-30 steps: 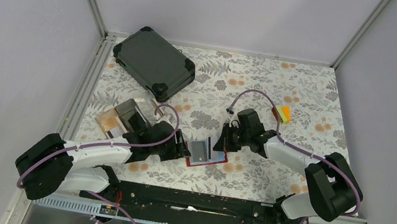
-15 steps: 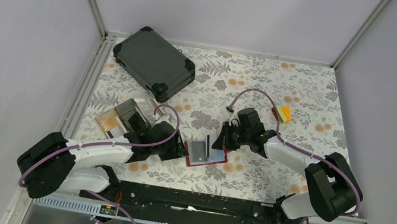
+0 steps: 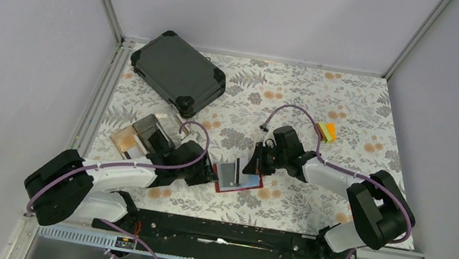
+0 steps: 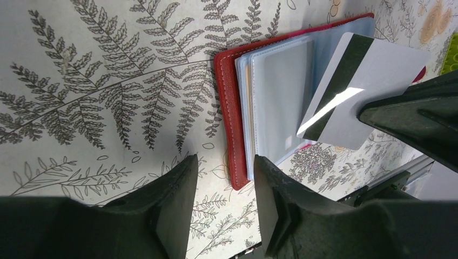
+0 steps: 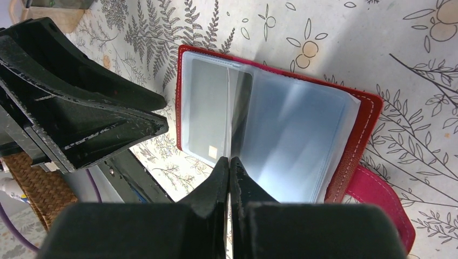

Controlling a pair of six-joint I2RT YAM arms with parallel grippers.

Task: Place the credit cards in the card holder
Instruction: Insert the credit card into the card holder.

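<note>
The right arm has edged a little to the left over the last second, and the upright card it carries has gone with it, nearer the spine of the wallet; the left arm has barely shifted, and the wallet lies where it lay.

The right pincer (image 5: 229, 160) is closed tight on the grey card (image 4: 356, 91), gripping it by one long edge; the card shows a dark stripe along its length and stands tilted over the open card holder (image 4: 227, 108); from the right wrist it is seen edge-on, a thin dark line running down toward the fold between the clear sleeves; whether its far edge has entered a slot I cannot tell.

The card holder lies open and flat on the counter (image 3: 286, 104), near the front and between the two arms, red cover down and clear sleeves up; its snap tab (image 5: 378, 194) sticks out at the right-arm side; another pale card (image 5: 208, 113) sits inside the sleeve at the left-arm side.

The left pincer (image 4: 224, 162) is low at that same side, its fingers a narrow gap apart, with the holder's red corner showing in the gap; whether either finger touches the leather I cannot tell.

Farther off sit a clear box (image 3: 146, 134) by the left arm, a dark case (image 3: 179, 71) in the far left corner, and small coloured blocks (image 3: 328, 131) to the right.
</note>
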